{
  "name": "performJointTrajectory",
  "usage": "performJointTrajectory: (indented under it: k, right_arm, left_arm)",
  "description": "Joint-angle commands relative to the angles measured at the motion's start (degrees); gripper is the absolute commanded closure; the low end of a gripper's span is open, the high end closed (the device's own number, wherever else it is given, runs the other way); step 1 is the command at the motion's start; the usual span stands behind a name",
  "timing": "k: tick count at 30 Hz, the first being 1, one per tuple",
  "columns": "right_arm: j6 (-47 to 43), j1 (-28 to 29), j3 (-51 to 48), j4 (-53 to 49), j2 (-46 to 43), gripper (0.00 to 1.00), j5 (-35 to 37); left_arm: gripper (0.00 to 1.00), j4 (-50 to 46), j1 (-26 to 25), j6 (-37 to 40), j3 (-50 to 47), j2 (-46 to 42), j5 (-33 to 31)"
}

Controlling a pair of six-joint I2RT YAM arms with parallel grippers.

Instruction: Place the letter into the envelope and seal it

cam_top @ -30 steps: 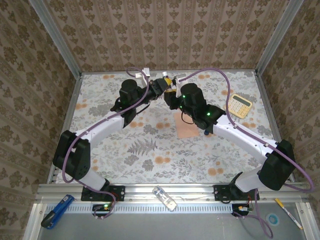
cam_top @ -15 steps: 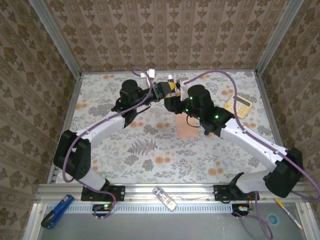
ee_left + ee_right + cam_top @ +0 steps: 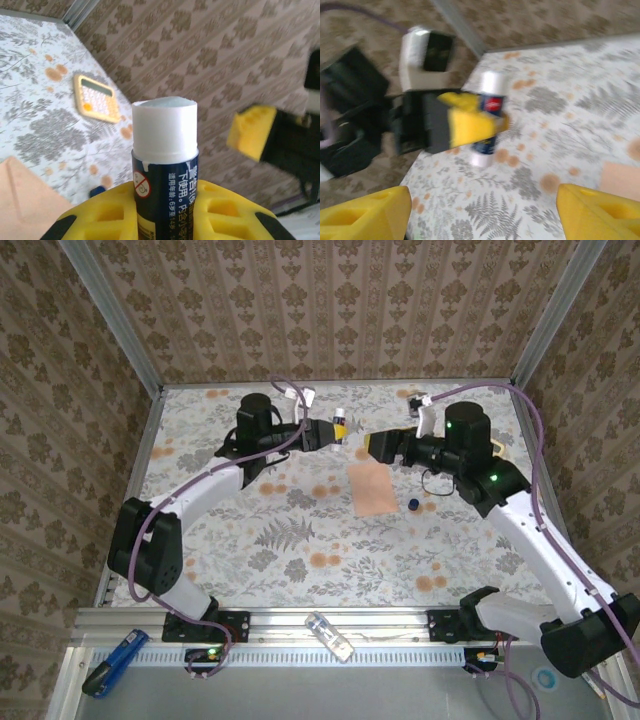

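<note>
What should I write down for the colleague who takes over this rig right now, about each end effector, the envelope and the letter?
Left end effector: shut on the glue stick, above the far part of the table. The stick is uncapped and its white end is bare.
Right end effector: open, holding nothing, to the right of the left one.
Envelope: flat on the table, just nearer than both end effectors. I cannot tell whether the letter is inside.
Blue cap, probably the stick's: on the table, right of the envelope.
Done: glue stick uncapped.
Left: check the letter, glue the flap, fold and press it shut.
</note>
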Motion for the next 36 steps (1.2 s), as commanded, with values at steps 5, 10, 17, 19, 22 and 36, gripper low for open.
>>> performJointTrajectory:
  k: [5, 10, 17, 19, 22, 36]
  right_arm:
    - [6.9, -6.0, -0.3, -14.9, 6.4, 0.20, 7.4]
    - [4.6, -6.2, 0.3, -20.3, 10.6, 0.19, 15.6]
    - [3.8, -6.4, -0.5, -24.0, 15.0, 0.21, 21.3]
    - [3.9, -6.5, -1.0, -24.0, 17.2, 0.22, 21.7]
    - [3.6, -6.5, -1.6, -24.0, 18.8, 0.25, 22.5]
    - [1.7, -6.6, -3.7, -23.5, 25.0, 0.34, 24.6]
  left_arm:
    - [1.00, -20.8, -3.1, 34.3, -1.9, -5.2, -11.8]
    - [1.00, -20.0, -5.9, 40.9, -6.4, -7.9, -20.7]
    - [0.96, -18.9, -10.1, 47.1, -9.7, -9.4, -29.7]
    - [0.96, -18.1, -10.9, 48.3, -10.5, -10.1, -31.5]
    - [0.96, -17.4, -12.2, 50.2, -11.6, -10.7, -33.9]
    - [0.93, -14.8, -15.0, 54.6, -15.2, -11.5, -35.0]
